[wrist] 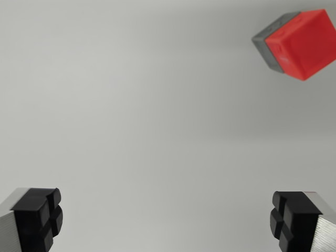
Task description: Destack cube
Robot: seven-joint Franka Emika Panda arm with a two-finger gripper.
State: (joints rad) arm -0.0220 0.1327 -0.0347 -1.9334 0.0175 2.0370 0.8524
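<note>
A red cube sits stacked on a grey cube at the wrist view's upper right, on a plain grey-white surface. The grey cube shows only as a strip at the red cube's left side. My gripper hangs well away from the stack, at the bottom of the view. Its two black pads stand far apart at the lower left and lower right corners. It is open with nothing between its fingers.
The grey-white tabletop fills the rest of the view with no other objects on it.
</note>
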